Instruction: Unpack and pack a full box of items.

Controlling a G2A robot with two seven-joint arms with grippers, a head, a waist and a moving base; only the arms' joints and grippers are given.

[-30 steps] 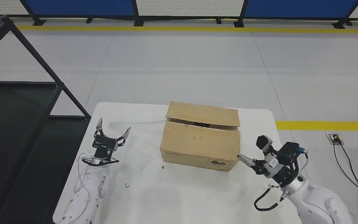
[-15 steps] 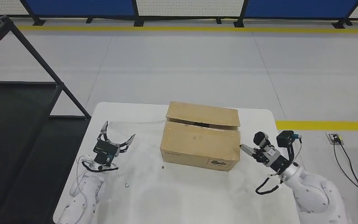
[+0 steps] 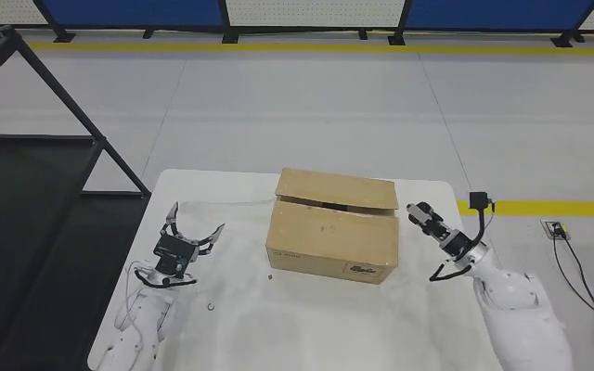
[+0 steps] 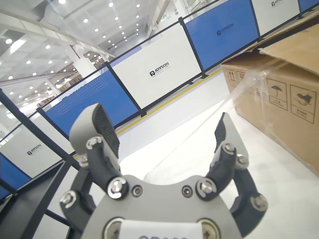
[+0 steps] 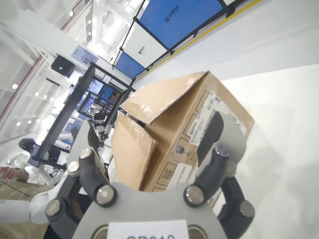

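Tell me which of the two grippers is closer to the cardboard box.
The right gripper: it is at one end of the cardboard box, by the top flaps. The left gripper is well apart from the other end.

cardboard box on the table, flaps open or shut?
Ajar. The brown cardboard box has its top flaps folded over, but a dark gap shows between them and their edges lift.
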